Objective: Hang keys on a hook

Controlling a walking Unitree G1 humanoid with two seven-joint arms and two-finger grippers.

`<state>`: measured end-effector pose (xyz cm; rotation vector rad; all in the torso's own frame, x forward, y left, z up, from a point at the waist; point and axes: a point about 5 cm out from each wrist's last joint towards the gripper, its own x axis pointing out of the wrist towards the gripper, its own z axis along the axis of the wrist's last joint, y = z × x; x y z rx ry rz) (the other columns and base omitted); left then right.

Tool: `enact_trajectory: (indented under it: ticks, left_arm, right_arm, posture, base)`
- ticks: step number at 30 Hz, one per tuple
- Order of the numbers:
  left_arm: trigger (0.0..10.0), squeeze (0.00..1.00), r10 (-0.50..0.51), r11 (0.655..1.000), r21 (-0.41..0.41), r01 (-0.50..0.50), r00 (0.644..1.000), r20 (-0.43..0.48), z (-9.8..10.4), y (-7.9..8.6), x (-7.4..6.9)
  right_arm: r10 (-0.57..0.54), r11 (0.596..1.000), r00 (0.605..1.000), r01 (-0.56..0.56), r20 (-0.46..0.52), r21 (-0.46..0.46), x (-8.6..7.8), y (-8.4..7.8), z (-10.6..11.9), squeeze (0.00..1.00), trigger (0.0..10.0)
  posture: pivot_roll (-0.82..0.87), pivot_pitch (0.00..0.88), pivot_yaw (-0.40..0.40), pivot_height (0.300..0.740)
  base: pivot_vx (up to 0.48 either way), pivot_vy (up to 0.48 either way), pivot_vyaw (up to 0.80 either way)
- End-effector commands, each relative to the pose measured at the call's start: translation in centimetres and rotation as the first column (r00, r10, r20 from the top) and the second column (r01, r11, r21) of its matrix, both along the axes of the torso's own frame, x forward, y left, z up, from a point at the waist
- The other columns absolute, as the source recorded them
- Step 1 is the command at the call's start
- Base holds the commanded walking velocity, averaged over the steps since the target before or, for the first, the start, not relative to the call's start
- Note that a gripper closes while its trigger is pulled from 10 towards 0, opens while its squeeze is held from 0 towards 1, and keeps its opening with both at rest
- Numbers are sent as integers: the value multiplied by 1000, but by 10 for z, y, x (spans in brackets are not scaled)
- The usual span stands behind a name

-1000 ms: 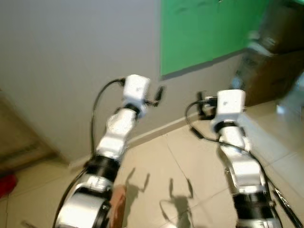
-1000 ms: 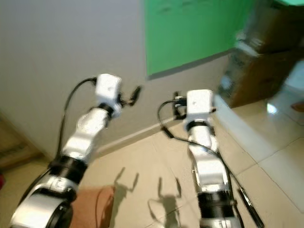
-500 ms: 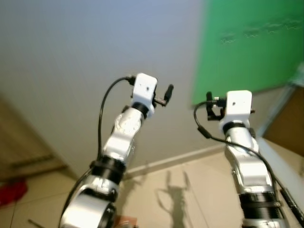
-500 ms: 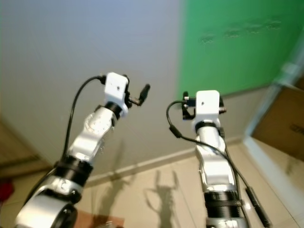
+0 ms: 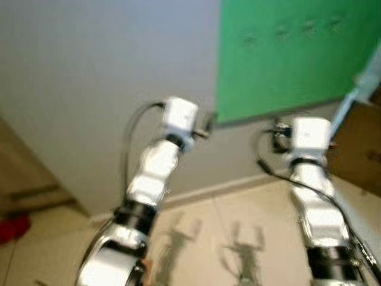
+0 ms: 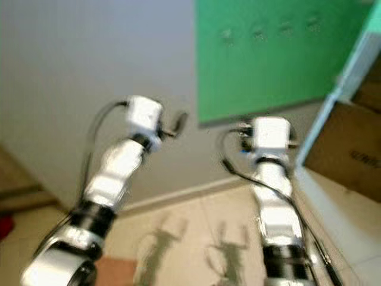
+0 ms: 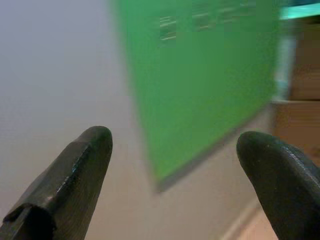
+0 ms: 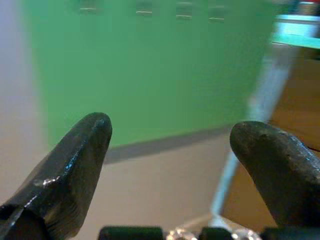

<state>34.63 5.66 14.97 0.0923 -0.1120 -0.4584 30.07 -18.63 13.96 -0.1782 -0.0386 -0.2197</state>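
Note:
A green board [image 5: 292, 59] hangs on the grey wall, with a row of several small hooks [image 8: 144, 11] near its top. I see no keys. Both arms are raised toward the wall. My left gripper [image 7: 172, 145] is open and empty, level with the board's lower left corner. My right gripper [image 8: 170, 135] is also open, facing the board's lower part. Small shiny bits [image 8: 210, 233] show at the base of its fingers; I cannot tell what they are. The head views are blurred.
A cardboard box [image 6: 351, 149] stands at the right behind a pale post [image 6: 321, 119]. Pale floor tiles [image 5: 238, 208] meet a skirting along the wall. Wooden furniture [image 5: 24, 179] and something red [image 5: 12, 229] sit at the left.
The whole picture has shifted and blurred, so the camera moved. The board's hooks have come into view. Both arms stay raised with the grippers open.

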Motion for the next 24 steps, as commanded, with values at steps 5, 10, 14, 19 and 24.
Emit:
enact_trajectory:
  ticks: [5, 10, 14, 19, 24]
  left_arm:
    - [10000, 0, 8, 999, 33, -9, 1000, 19, 5, 9, 4]
    - [10000, 0, 3, 999, 40, -4, 1000, 31, 6, 9, 4]
    - [10000, 0, -17, 1000, 16, 17, 999, 40, 7, 9, 1]
    - [10000, 0, -42, 999, 33, 40, 998, 40, 6, 6, -1]
    - [10000, 0, -37, 999, 36, 36, 999, 37, 5, 7, -1]
  right_arm:
    - [45, 999, 999, -46, 20, 18, 2, 11, 4, 0, 10000]
    - [56, 998, 998, -56, 18, 11, 2, 12, 4, 0, 10000]
    - [83, 997, 996, -83, 29, -5, 1, 17, 5, 0, 10000]
    - [92, 996, 995, -92, 28, -6, 1, 19, 5, 0, 10000]
    - [95, 995, 995, -94, 27, -10, 1, 20, 4, 0, 10000]
  posture:
    - [-166, 0, 76, 740]
    - [-167, 0, 76, 740]
    - [-165, 0, 72, 740]
    - [-165, 0, 71, 740]
    - [-166, 0, 73, 740]
  base:
    - [0, 0, -608]
    - [0, 0, -625]
    - [0, -83, -484]
    - [0, -409, 0]
    - [0, -425, 0]
